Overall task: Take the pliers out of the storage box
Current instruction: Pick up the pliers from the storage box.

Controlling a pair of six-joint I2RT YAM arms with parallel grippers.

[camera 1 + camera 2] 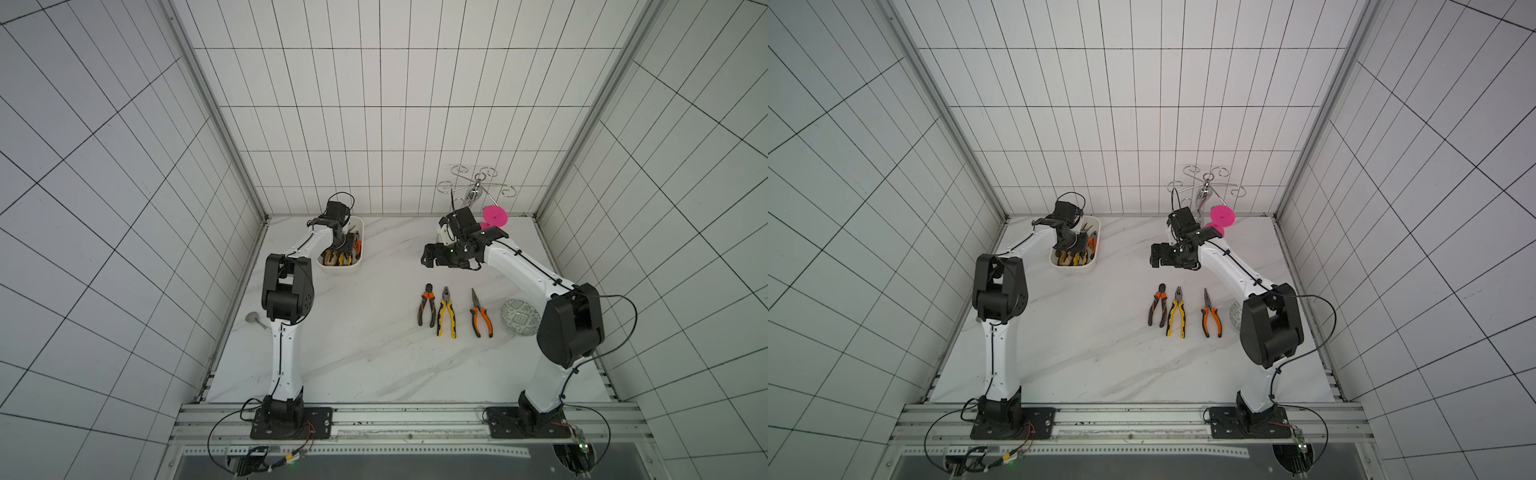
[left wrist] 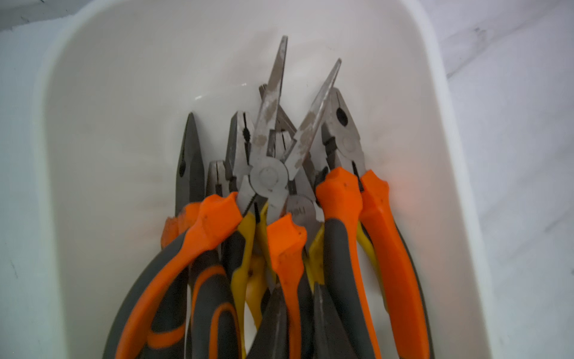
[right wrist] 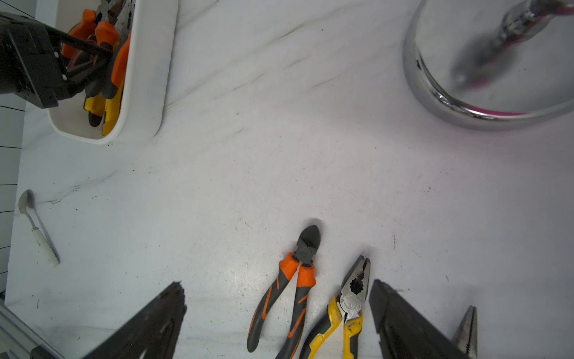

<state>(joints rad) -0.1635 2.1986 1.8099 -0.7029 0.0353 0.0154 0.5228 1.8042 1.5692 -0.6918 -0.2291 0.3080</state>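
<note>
Three pliers (image 1: pixel 446 316) are lying out on the desk (image 1: pixel 353 340) by the spread, empty right fingers (image 1: pixel 429 258), while the left fingers (image 3: pixel 107 51) are pinching another's orange handle down in the box (image 3: pixel 149 77), with a whole pile left.

The white plastic storage box (image 1: pixel 338 270) holds pliers (image 2: pixel 279 242) with grey steel jaws, rust-flecked on one pair, and handles in orange-and-grey or yellow. Under the box, the worktop (image 1: pixel 353 357) is white marble veined grey. Well apart from the box lie orange-and-black cutters (image 1: pixel 428 296), yellow-and-black pliers (image 1: pixel 446 301), orange-and-black long-nosed pliers (image 1: pixel 476 309) and a round green patterned disc (image 1: pixel 519 318).
</note>
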